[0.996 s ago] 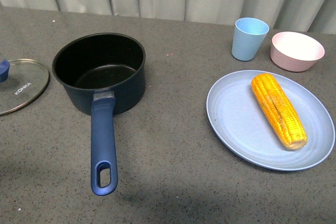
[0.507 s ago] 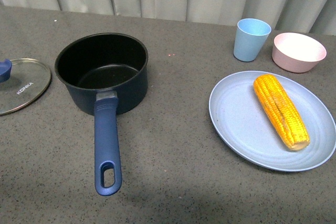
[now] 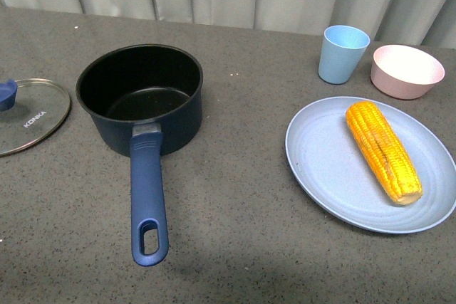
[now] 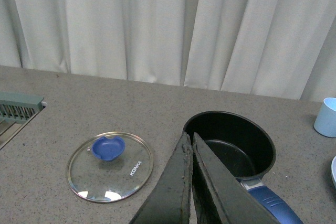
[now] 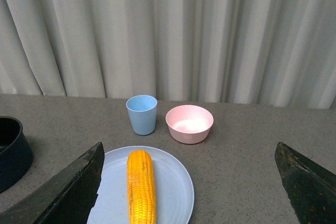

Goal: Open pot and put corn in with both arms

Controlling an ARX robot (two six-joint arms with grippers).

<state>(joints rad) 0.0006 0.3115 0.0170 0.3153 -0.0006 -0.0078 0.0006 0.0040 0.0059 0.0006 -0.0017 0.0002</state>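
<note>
Glass and round, the clear lid (image 3: 32,115) with its blue knob (image 3: 6,94) lies flat at the left edge of the grey speckled worktop (image 3: 235,197), so we judge the opening done. Just beside it, not touching, stands the dark navy round pot (image 3: 139,87), open and black inside. Its long blue handle (image 3: 147,190) points at the near edge. In the left wrist view the left gripper (image 4: 189,137) has its fingers pressed together on nothing, above the gap between lid and pot.

Well apart, toward the right edge, the yellow-orange tapered corn cob (image 3: 383,151) rests on a pale blue round plate (image 3: 328,161). Its long axis runs from the far edge, near the light blue plastic cup (image 3: 343,53) and the pink bowl (image 3: 406,70), down toward the near right corner.

The right gripper (image 5: 187,148) is spread wide and empty. From its wrist view the cob lies ahead and below, lengthwise along the line of reach. We judge this the nearer arm, with fingers set to close across the cob's width. The pot waits to the left.
</note>
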